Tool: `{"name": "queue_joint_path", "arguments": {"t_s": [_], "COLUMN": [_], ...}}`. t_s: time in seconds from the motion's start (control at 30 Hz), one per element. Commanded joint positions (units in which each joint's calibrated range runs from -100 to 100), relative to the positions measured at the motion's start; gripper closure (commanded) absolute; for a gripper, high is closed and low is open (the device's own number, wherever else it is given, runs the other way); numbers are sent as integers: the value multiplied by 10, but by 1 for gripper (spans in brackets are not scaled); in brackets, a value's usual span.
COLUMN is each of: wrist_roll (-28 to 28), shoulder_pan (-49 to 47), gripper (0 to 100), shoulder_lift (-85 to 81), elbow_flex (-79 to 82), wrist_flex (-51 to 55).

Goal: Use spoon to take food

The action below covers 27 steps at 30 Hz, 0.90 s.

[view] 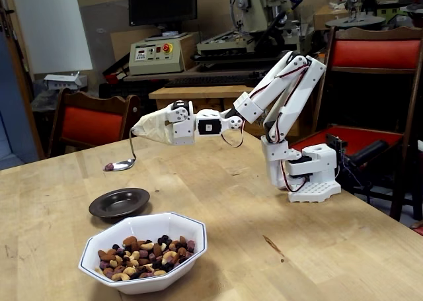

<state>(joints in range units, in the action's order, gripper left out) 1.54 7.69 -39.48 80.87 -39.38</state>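
Note:
The spoon [123, 163] hangs in the air above and behind the dark round plate [119, 202], its bowl level and pointing left. One dark purple piece of food [108, 166] sits at the spoon's tip. The thin handle runs up into a beige cone-like covering that hides the fingers of my gripper [147, 129], which is shut on the spoon. Most of the food [144, 251], mixed nuts and dark bits, lies in the white octagonal bowl [193, 233] at the front of the table. The dark plate looks empty.
The arm's white base [309, 176] stands at the table's right side. Red-cushioned wooden chairs [89, 124] stand behind the table at left and right. Workshop machines and a monitor fill the background. Bare wooden tabletop [277, 255] stretches right of the bowl.

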Motion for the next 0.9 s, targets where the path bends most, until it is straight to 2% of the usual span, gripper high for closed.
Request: {"name": "queue_joint_path", "arguments": {"t_s": [0.0,0.43,0.87], "wrist_roll": [1,1,-3], "shoulder_pan": [28,37,38], "gripper": [95,95,95], "shoulder_lift": [-16,115,135], "elbow_flex": [-7,-16,-18], "wrist_flex": [0,-1,-6]}}
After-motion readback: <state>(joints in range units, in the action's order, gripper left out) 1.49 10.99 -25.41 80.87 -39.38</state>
